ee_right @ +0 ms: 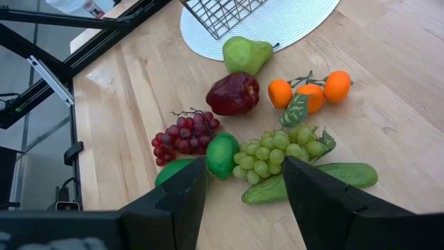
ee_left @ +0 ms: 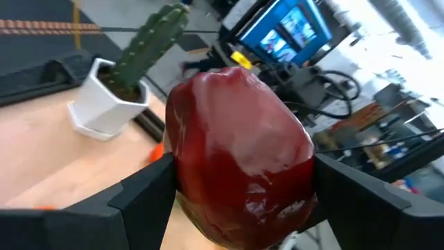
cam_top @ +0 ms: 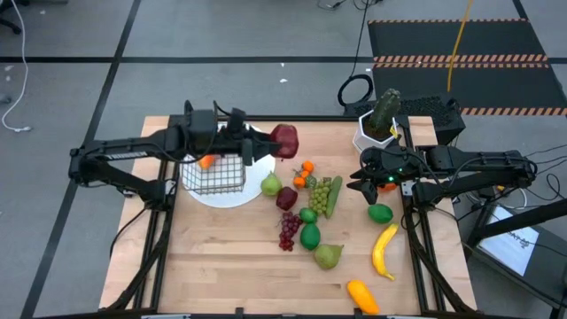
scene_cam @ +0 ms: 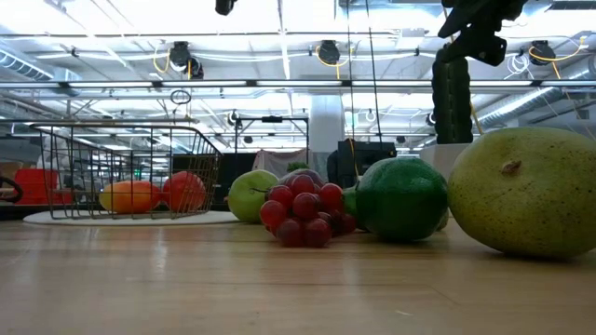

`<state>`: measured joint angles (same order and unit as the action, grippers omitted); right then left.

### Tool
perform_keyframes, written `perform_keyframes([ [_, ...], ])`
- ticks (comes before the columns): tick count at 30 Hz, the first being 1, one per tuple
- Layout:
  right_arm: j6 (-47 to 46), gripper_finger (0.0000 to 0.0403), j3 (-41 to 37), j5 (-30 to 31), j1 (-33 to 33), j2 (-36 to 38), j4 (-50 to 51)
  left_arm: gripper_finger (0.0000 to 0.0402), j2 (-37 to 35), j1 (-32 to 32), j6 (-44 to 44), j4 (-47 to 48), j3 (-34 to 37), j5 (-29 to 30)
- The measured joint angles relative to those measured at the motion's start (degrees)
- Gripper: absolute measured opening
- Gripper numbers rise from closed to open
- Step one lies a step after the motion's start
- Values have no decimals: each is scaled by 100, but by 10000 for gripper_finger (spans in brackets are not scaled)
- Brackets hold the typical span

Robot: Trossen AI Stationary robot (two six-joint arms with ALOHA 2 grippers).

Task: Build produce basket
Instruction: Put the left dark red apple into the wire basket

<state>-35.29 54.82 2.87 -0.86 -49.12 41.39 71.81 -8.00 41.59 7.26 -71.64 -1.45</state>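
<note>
The wire basket [cam_top: 214,174] stands on the round white plate [cam_top: 244,195] at the table's left middle. An orange fruit [scene_cam: 130,196] and a red one [scene_cam: 184,191] lie inside it. My left gripper [cam_top: 262,142] is beside the basket's far right corner and is shut on a dark red apple [cam_top: 284,140]. My right gripper [ee_right: 243,187] hangs partly open to the right of the produce pile: green grapes [ee_right: 277,151], cucumber [ee_right: 326,179], lime [ee_right: 222,154], purple grapes [ee_right: 182,135], another red apple [ee_right: 232,94], a pear [ee_right: 246,54] and small oranges [ee_right: 309,90]. My left gripper pinches the red apple's two opposite sides [ee_left: 187,167] between its two fingers [ee_left: 146,191]. The fingers come roughly level from the table's left. The apple is lifted clear of the table, bulging out in front of the fingertips.
A green cactus in a white pot [cam_top: 379,124] stands at the far right edge, close behind my right arm. A lime [cam_top: 379,213], a banana [cam_top: 384,251], a pear [cam_top: 328,257] and an orange fruit [cam_top: 361,297] lie toward the near right. Bare wood stretches across the near left.
</note>
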Motion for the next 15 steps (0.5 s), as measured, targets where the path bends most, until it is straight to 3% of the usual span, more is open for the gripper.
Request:
perform_keyframes([
  [15, 0, 185, 0, 2, 1, -1, 1, 315, 2, -38, -463, 1416, -17, 454],
])
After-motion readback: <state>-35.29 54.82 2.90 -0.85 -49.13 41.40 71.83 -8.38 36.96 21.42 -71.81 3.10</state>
